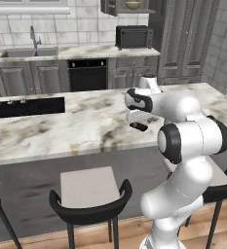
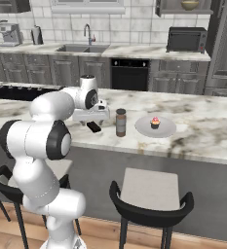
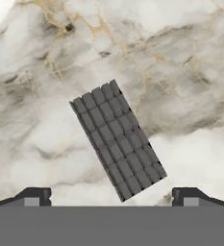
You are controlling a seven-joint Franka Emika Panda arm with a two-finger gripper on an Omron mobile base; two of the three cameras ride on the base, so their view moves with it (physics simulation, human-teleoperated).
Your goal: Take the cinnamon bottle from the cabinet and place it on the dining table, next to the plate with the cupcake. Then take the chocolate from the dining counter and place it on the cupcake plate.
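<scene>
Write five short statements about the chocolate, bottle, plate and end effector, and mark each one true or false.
1. The chocolate lies flat on the marble counter. True.
2. The end effector is shut on the chocolate. False: its tips stand wide apart, with the bar beyond them on the counter.
3. The bottle stands upright beside the plate. True.
4. The cupcake lies on the counter, off the plate. False: it sits on the plate.
5. The chocolate is already on the plate. False: it lies on the far side of the bottle from the plate.
</scene>
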